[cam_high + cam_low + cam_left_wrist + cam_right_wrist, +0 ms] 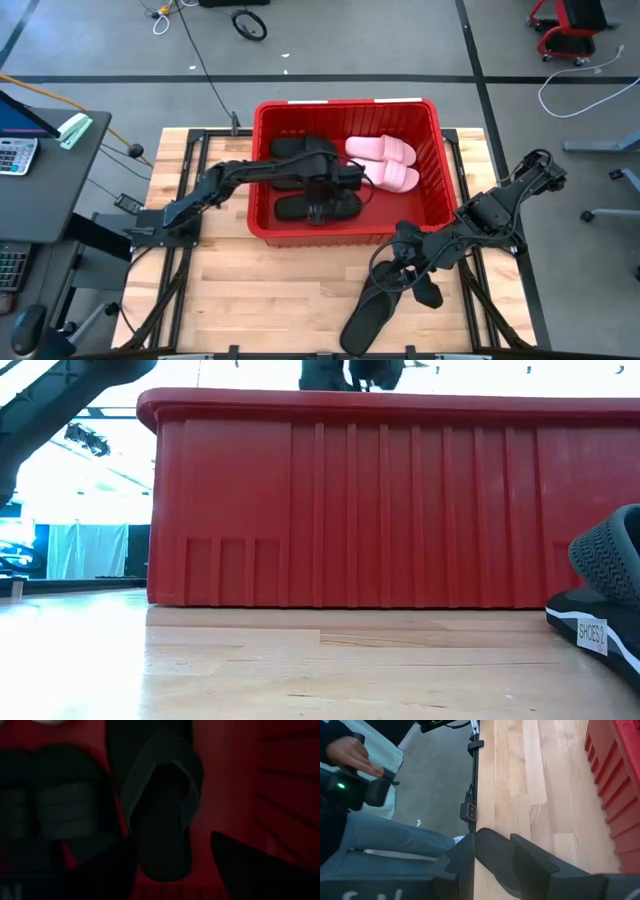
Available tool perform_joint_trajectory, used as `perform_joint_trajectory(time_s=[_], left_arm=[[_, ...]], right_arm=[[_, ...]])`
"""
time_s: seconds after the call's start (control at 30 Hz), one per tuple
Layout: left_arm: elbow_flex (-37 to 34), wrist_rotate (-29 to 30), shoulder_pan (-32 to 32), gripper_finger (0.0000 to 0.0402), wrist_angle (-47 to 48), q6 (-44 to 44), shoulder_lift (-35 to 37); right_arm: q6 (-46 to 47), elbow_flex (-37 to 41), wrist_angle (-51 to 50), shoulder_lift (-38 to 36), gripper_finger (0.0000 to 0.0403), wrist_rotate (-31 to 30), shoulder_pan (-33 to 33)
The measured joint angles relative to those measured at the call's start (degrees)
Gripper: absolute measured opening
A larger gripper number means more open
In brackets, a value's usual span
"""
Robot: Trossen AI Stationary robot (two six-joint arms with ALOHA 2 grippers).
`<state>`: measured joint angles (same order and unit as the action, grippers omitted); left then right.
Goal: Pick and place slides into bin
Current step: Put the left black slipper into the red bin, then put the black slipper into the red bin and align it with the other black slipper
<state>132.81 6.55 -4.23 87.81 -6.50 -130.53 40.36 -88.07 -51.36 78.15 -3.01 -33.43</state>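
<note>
The red bin [345,104] stands at the table's far middle and fills the low view [380,500]. In it lie two pale pink slides [382,151], two black wide-strap slides [290,147] and a black flip-flop [165,820]. My left gripper [318,208] hangs open inside the bin just above that flip-flop, its fingers on either side of the heel end. My right gripper [398,272] is in front of the bin's right part, shut on a second black flip-flop [365,320]. My right gripper pinches one end of the black flip-flop [492,852] between its two fingers. The fingers reach in from the table's right side. The flip-flop stretches away from the fingers toward the table's near edge. I cannot tell whether its free end rests on the table.
Bare wood lies left of and in front of the bin. A person sits just beyond the table's near edge, one hand [350,752] on a small device. A desk with a calculator [15,155] stands left of the table.
</note>
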Motion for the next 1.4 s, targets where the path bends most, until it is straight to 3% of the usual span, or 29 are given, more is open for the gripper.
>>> perform_joint_trajectory(time_s=[0.37, 0.63, 0.87, 0.97, 1.1, 1.4], left_arm=[[0.0, 0.0, 0.2, 0.0261, -5.8, 1.4, 9.9], [0.0, 0.0, 2.5, 0.0261, -22.1, 1.3, 17.4], [0.0, 0.0, 4.2, 0.0259, -39.6, 2.9, 21.5], [0.0, 0.0, 4.8, 0.0258, -42.7, 2.8, 22.8], [0.0, -0.2, 4.9, 0.0252, -41.7, 2.9, 24.2], [0.0, -0.2, 5.5, 0.0249, -32.1, 4.9, 25.0]], right_arm=[[2.3, 0.0, 0.0, 0.0, 0.0132, -4.3, 0.0], [22.6, 2.1, -0.2, 0.0, 0.0132, -13.1, -0.1], [41.7, 13.1, 0.6, 0.0, 0.0132, -13.3, -1.1], [51.3, 18.7, 3.3, 0.0, 0.0132, -11.9, -2.6], [57.4, 23.8, 7.4, 0.1, 0.0132, -11.4, -5.2], [56.2, 27.6, 9.0, 0.1, 0.0132, -11.4, -6.9]])
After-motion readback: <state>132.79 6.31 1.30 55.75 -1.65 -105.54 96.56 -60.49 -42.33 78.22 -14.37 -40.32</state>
